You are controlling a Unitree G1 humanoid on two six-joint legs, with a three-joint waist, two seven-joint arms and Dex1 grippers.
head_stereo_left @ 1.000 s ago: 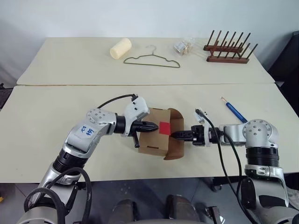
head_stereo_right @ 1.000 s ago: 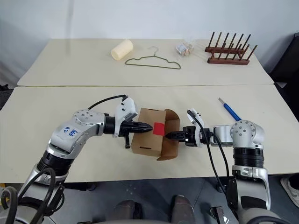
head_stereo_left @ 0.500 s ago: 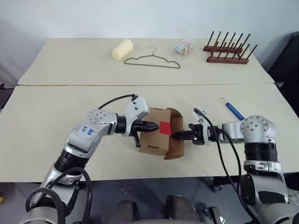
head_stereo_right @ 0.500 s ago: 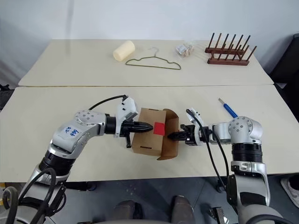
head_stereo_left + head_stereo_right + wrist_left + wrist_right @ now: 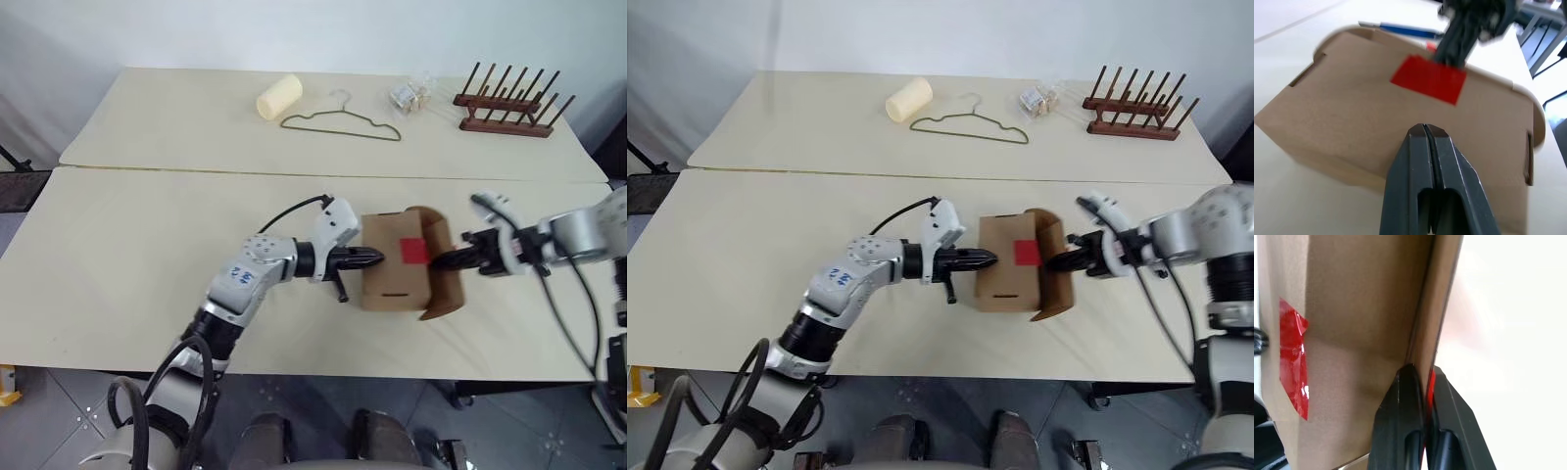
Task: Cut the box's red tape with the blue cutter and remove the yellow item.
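Note:
The brown box (image 5: 394, 264) lies on the near table with the red tape (image 5: 413, 250) on its top. My left gripper (image 5: 378, 258) is shut, its tips pressed against the box's left side; the left wrist view has the shut fingers (image 5: 1425, 147) right at the cardboard. At the box's right end, my right gripper (image 5: 438, 261) is shut on the opened flap (image 5: 443, 279), whose edge runs between the fingers (image 5: 1410, 396). The blue cutter (image 5: 1400, 30) lies on the table beyond the box. The yellow item shows at the lower left.
On the far table lie a cream roll (image 5: 278, 96), a wire hanger (image 5: 341, 122), a clear packet (image 5: 411, 95) and a wooden rack (image 5: 511, 106). The near table's front edge runs just below the box.
The camera view has shifted. My right gripper has shut on the flap and moved right and up. My left gripper has followed to the right against the box, which has slid rightward.

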